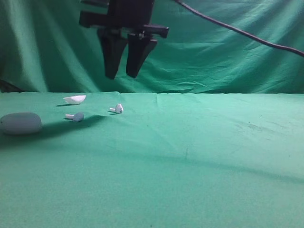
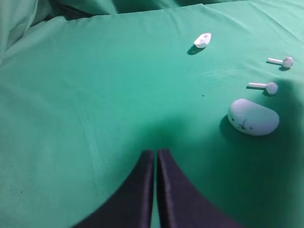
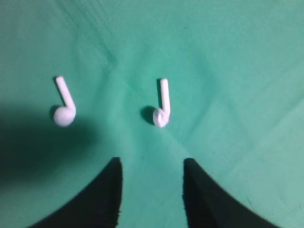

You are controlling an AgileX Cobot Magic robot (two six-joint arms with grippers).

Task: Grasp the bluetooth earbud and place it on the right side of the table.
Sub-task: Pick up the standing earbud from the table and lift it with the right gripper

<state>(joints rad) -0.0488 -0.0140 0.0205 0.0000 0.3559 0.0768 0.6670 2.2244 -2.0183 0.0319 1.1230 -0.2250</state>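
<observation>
The right gripper (image 1: pixel 124 76) hangs well above the desk (image 1: pixel 199 156), at the left of the exterior high view, with its jaws spread apart, holding and touching nothing; in the right wrist view a clear band of green cloth shows between the two dark fingers (image 3: pixel 102 199). The left gripper (image 2: pixel 156 153) has its jaws pressed together with only a thin slit between them, gripping nothing, and it hovers over bare cloth. The bluetooth earbud (image 3: pixel 163 108) lies on the desk just ahead of the right jaws' gap in the right wrist view, slightly toward the right finger, untouched. Its long axis runs nearly straight away from those jaws: the rounded head is nearest them and the stem points away. In the exterior high view the same earbud (image 1: pixel 117 109) sits on the left part of the desk, below the raised gripper, with its stem pointing left. A second earbud (image 3: pixel 64 104) lies apart to its left, in shadow, beside a white oval case (image 2: pixel 253 117), and a small white shell-like piece (image 1: pixel 74 99) rests farther back.
</observation>
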